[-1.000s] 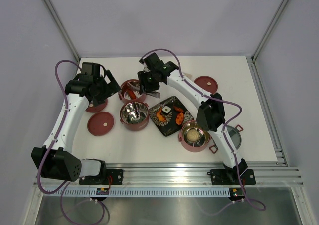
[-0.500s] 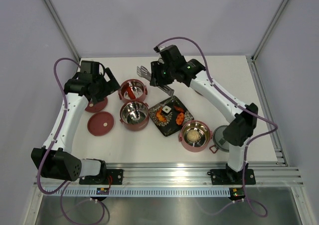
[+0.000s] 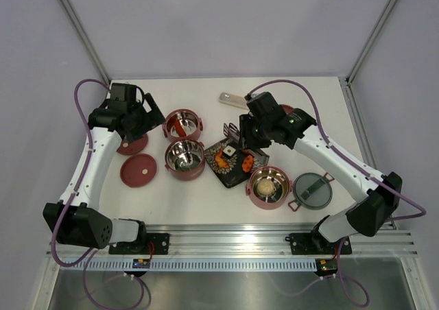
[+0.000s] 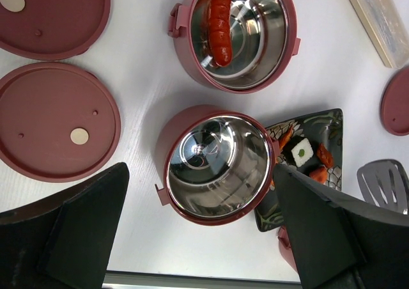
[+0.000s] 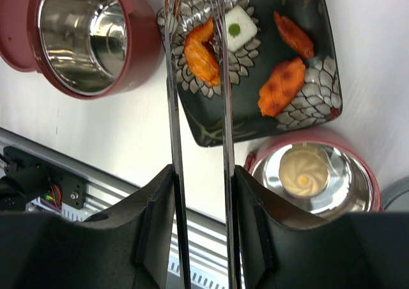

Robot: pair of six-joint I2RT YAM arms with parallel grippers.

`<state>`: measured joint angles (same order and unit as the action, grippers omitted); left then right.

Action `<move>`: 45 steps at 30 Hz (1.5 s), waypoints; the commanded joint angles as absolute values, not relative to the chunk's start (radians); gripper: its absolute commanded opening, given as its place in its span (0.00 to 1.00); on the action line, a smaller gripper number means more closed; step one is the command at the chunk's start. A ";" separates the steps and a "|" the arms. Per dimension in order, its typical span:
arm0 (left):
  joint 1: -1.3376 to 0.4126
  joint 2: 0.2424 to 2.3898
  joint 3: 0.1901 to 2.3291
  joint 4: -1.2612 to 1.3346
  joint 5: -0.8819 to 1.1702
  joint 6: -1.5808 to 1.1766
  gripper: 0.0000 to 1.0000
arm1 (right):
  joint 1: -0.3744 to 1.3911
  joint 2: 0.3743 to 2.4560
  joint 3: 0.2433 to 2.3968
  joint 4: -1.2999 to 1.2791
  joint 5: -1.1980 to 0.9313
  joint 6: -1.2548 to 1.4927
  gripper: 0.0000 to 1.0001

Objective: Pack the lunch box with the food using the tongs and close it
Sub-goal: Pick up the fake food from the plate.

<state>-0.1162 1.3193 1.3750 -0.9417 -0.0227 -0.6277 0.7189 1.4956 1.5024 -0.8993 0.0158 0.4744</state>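
Clamps the tongs [image 5: 171, 110] in the right tool [image 5: 199, 238], arms framing an orange chunk [image 5: 201, 52] on the plate [image 5: 211, 132], apparently lining up a pinch. Holds the left tool [image 4: 201, 231] wide open near the lids and the sausage bowl, likely out of the way.

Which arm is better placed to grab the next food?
Right. The right end effector holds the tongs, tips held high by the plate's back corner; the left end effector is open and empty.

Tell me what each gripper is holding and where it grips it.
The right gripper holds the tongs, pinching both arms partway along, with the tips free ahead. The left gripper is open and holds nothing.
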 commanded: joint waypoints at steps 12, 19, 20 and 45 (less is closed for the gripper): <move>-0.110 1.322 1.394 -0.902 -0.023 -0.621 0.99 | 0.721 1.523 1.428 -0.948 -0.130 0.368 0.48; -0.110 1.328 1.399 -0.896 -0.028 -0.635 0.99 | 0.721 1.608 1.473 -0.963 -0.147 0.292 0.48; -0.110 1.327 1.401 -0.894 -0.028 -0.638 0.99 | 0.721 1.614 1.477 -0.965 -0.147 0.287 0.49; -0.110 1.373 1.450 -0.893 -0.026 -0.643 0.99 | 0.726 1.713 1.514 -0.948 -0.175 0.155 0.56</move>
<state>-0.1162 1.3666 1.4048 -0.9264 -0.0235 -0.6373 0.7193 1.7050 1.4662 -0.9627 -0.1589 0.1944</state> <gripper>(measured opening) 0.988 0.555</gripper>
